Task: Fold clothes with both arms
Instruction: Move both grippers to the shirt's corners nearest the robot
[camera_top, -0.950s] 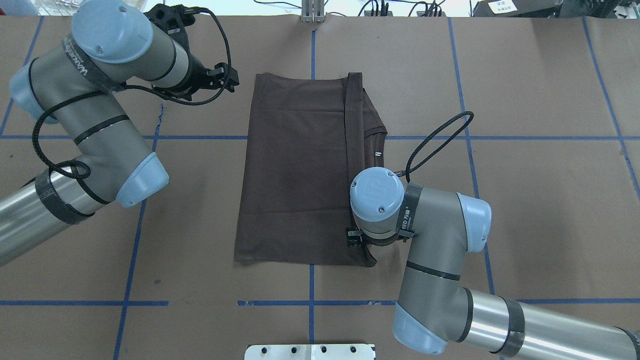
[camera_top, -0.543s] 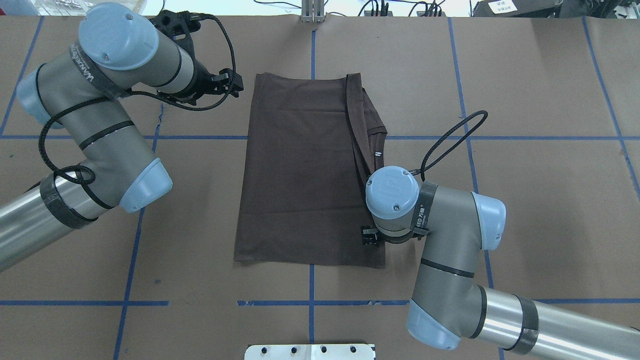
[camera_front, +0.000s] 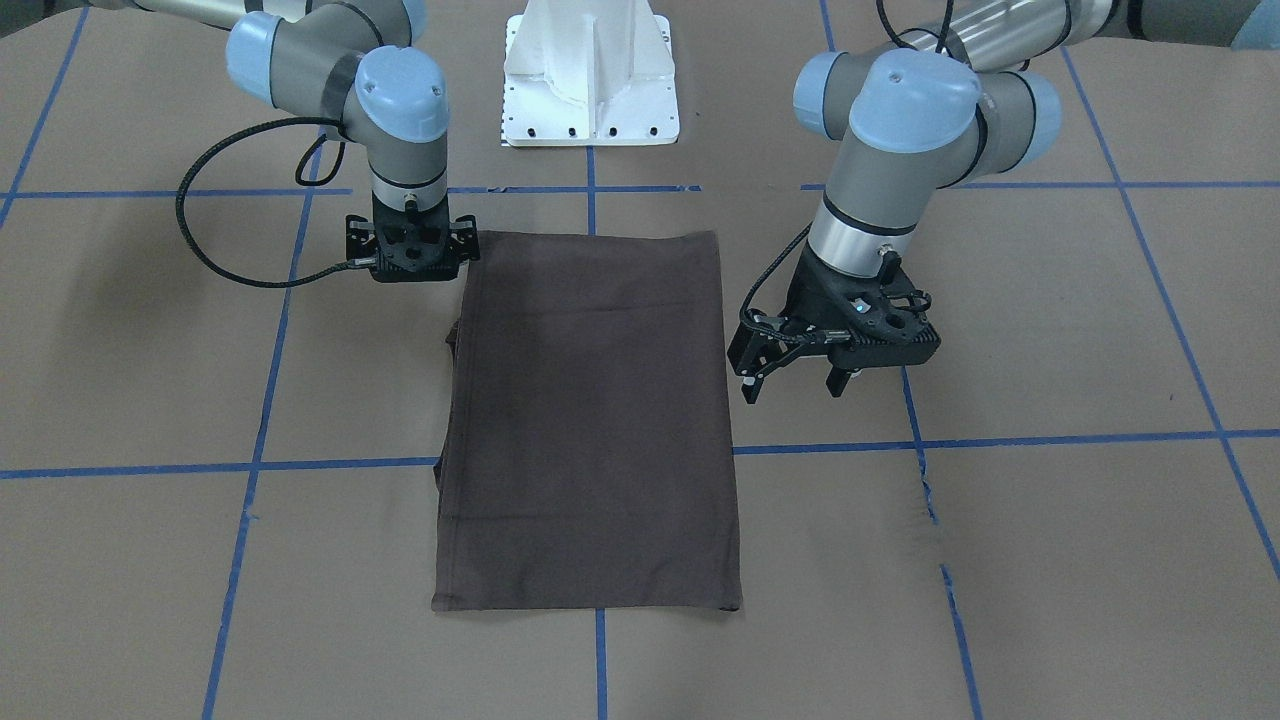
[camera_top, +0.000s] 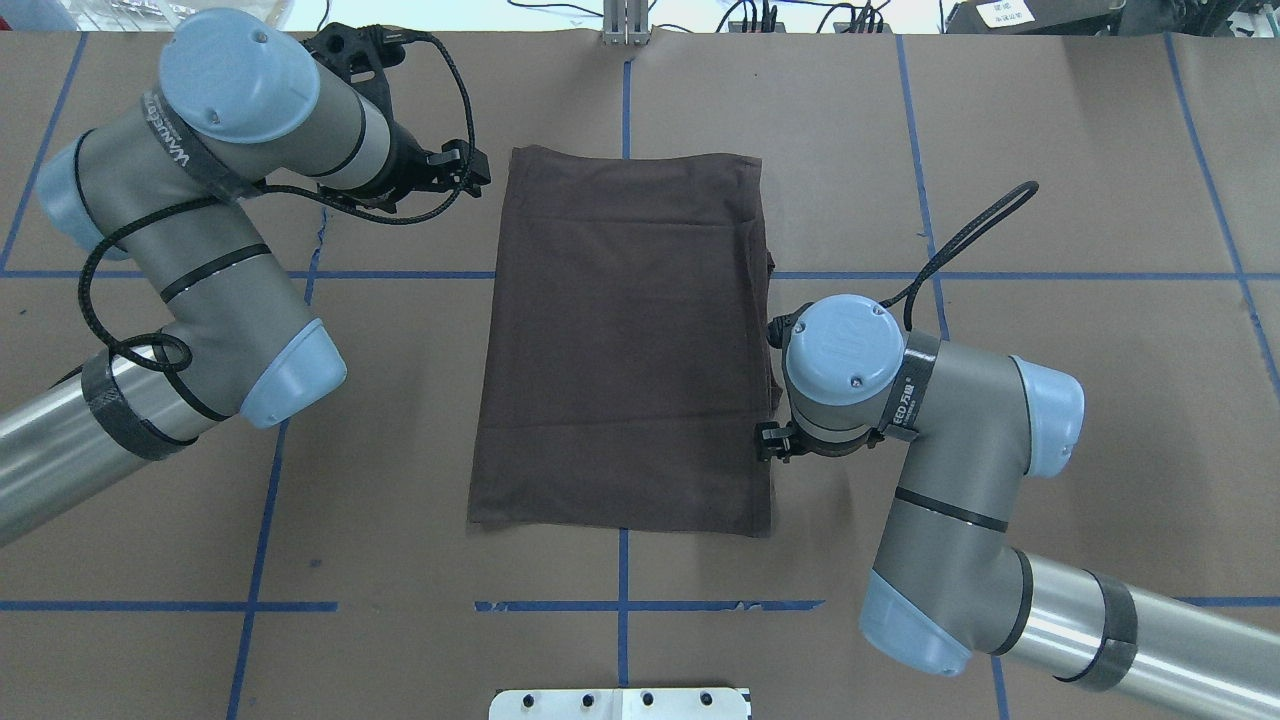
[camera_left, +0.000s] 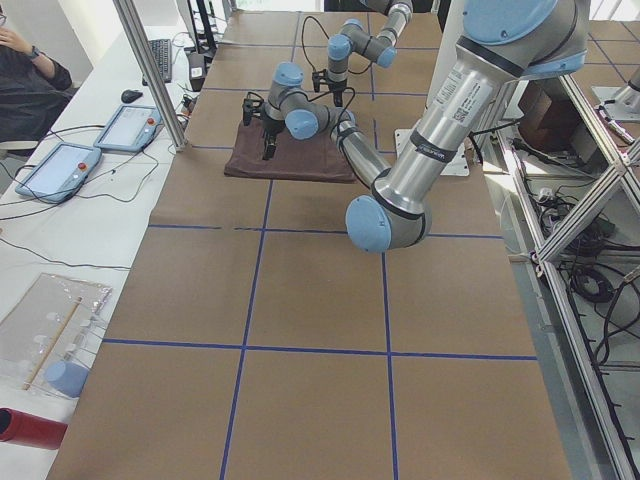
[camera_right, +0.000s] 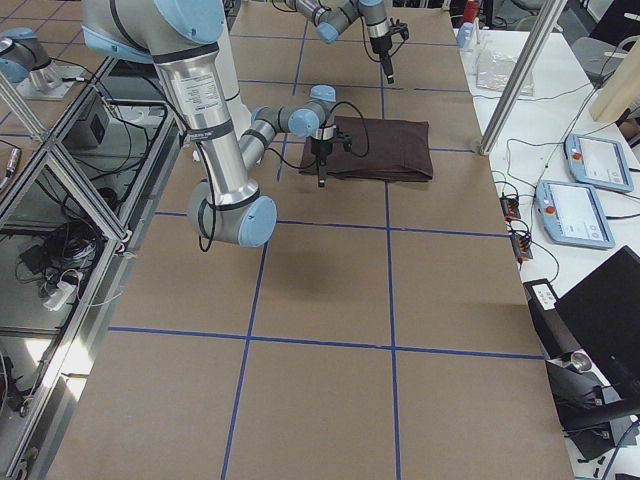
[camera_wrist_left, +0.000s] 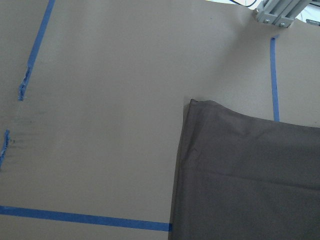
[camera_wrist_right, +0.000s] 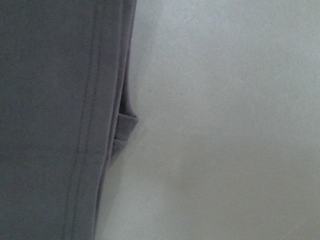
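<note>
The dark brown T-shirt (camera_top: 625, 340) lies flat on the table as a folded rectangle; it also shows in the front view (camera_front: 590, 420). Its collar and labels are hidden. My right gripper (camera_top: 768, 445) stands low just off the shirt's right edge, near the robot-side corner (camera_front: 412, 278). It looks open and holds nothing. The right wrist view shows the shirt's hemmed edge (camera_wrist_right: 50, 120) lying free on the table. My left gripper (camera_front: 795, 390) is open and empty. It hovers above the table beside the shirt's far left corner (camera_top: 478, 167), which shows in the left wrist view (camera_wrist_left: 250, 180).
Brown paper with a blue tape grid (camera_top: 390, 274) covers the table. The white pedestal base (camera_front: 590, 90) stands at the robot's edge. A metal post (camera_top: 625, 25) stands at the far edge. Tablets (camera_left: 60, 165) and cables lie on the operators' side table.
My right gripper has moved right and drawn the folded layer with it. The shirt now lies flat and wider, with the collar and label covered. The left arm has barely moved.
</note>
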